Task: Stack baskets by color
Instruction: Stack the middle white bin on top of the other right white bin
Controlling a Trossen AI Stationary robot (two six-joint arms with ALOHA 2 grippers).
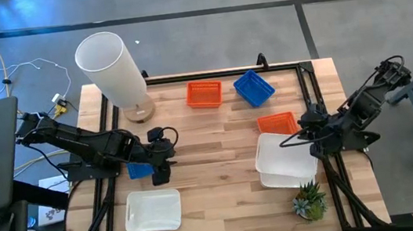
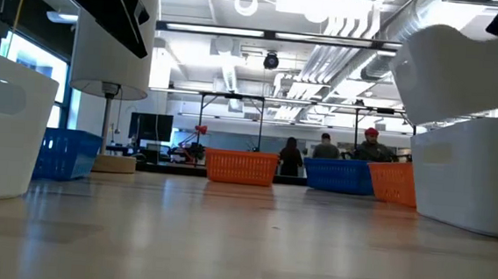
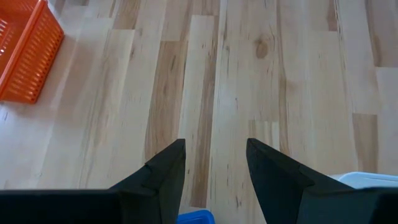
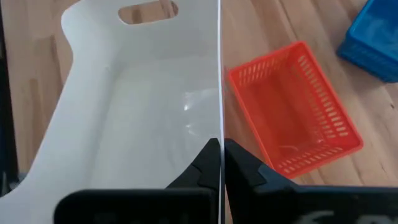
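My right gripper (image 4: 222,152) is shut on a white basket (image 1: 288,151), held tilted over a second white basket (image 1: 279,181) at the table's right. In the low view the held basket (image 2: 465,67) hangs above the lower one (image 2: 475,173). Beside them an orange basket (image 1: 277,123) rests on its base. My left gripper (image 1: 169,145) hovers open over bare wood at the left, with nothing between its fingers (image 3: 168,171). A blue basket (image 1: 139,169) stands half hidden under it. Another orange basket (image 1: 204,94) and another blue one (image 1: 254,87) stand at the far side. My right gripper pinches the white basket's long side wall at its rim (image 4: 219,106), one finger inside the basket and one outside. The fingers slant down from the table's right side. The basket is tilted and lifted, above the lower white basket; whether the two touch I cannot tell.
A tall white cylinder lamp (image 1: 112,68) stands at the far left. A small potted plant (image 1: 309,200) sits at the near right corner. A third white basket (image 1: 153,210) rests near the front left. The table's middle is bare wood (image 1: 212,162). People stand in the room beyond.
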